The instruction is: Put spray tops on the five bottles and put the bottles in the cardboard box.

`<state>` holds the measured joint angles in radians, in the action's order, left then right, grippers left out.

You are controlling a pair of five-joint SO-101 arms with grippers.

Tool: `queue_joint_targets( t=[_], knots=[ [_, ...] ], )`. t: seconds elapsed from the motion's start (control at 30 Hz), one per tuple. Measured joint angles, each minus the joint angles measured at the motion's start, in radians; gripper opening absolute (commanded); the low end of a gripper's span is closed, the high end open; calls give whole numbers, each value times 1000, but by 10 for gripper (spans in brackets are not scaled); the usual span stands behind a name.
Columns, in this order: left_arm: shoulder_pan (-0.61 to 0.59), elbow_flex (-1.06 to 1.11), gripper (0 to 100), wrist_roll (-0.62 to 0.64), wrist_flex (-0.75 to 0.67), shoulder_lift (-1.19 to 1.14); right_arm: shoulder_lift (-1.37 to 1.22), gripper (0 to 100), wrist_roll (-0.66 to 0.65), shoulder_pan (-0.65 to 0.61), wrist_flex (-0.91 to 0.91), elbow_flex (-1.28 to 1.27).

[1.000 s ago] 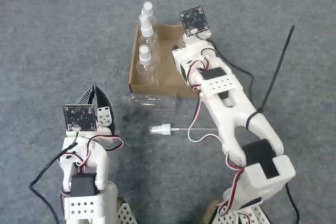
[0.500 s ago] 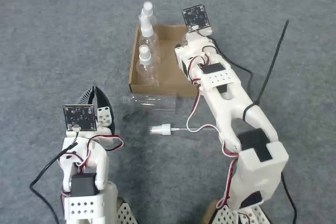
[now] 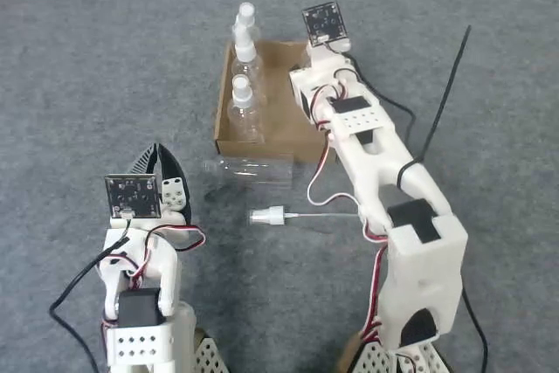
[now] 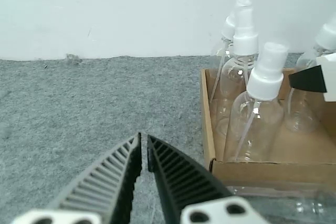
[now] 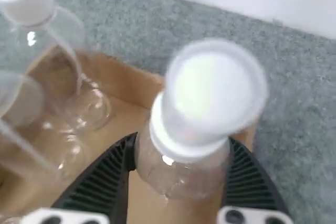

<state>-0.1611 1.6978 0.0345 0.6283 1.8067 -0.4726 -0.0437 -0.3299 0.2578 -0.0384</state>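
Three bottles with spray tops point(image 3: 244, 102) stand along the left side of the cardboard box point(image 3: 278, 139). My right arm point(image 3: 358, 128) stretches over the box's right side. Its gripper point(image 5: 178, 174) is tight around a fourth topped bottle point(image 5: 202, 114), held upright above the box floor by the far right corner. A topless clear bottle point(image 3: 249, 169) lies on the carpet just in front of the box. A loose spray top point(image 3: 269, 215) with its tube lies nearer still. My left gripper point(image 3: 162, 163) is shut with nothing in it, left of the lying bottle and raised over the carpet.
Grey carpet point(image 3: 105, 85) covers the table. From the left wrist, the box's near wall point(image 4: 273, 169) and the standing bottles point(image 4: 257, 114) rise to the right of my left gripper point(image 4: 144, 153). A black cable point(image 3: 445, 102) runs right of the right arm.
My right arm has stretched farther back over the box, carrying its bottle toward the far right corner. The left arm has not moved.
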Motion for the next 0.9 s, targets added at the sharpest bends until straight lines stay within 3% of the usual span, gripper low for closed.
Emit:
queue_joint_targets(
  t=[0.9],
  knots=[
    [0,0,12,0,0,0,-138,138,2,17,-97,124]
  ],
)
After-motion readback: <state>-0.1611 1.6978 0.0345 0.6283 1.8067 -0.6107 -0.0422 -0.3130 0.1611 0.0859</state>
